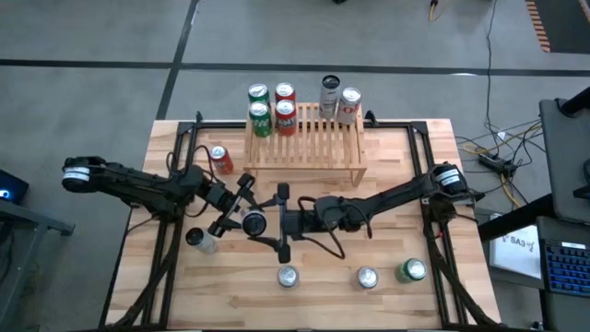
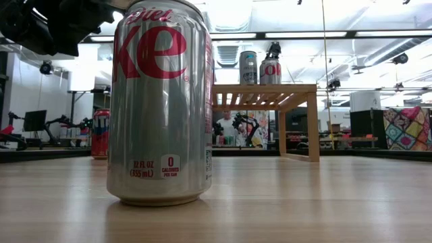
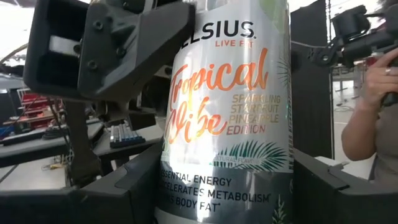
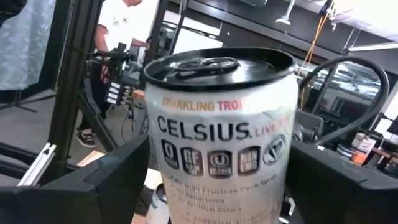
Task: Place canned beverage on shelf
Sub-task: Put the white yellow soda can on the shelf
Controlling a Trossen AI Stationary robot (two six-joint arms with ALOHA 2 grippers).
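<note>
A silver cola can [image 2: 160, 101] stands nearest the low camera. It is a smooth metal cylinder with red letters, upright on the pale wood table [image 1: 387, 231].

Behind it the shelf [image 1: 313, 138] is a low rack of light wood. Its top is made of many thin parallel slats and it stands on short legs at the far side of the table.

From above, six cans stand on the shelf:
- two green
- two red
- two silver

On the table there are five more cans. Three stand in a row at the near edge, and the right one of these is green. One orange can [image 1: 219, 159] stands just beside the left end of the shelf. The low view shows only the two silver cans on the shelf.

The Celsius can [image 1: 253, 222] is the twelfth, slim and glossy white with a dark lid. It is held above the middle of the table, in front of the shelf and not on it.

The left gripper [image 1: 241, 207] is closed on it. Its wrist view shows the printed side [image 3: 224, 124] filling the gap between the dark fingers. The right gripper [image 1: 277, 221] has its jaws wide, with one finger on each side of the same can. The right wrist view and the high view show the lid [image 4: 217, 65].

The wrist views also show a person in the room behind.
</note>
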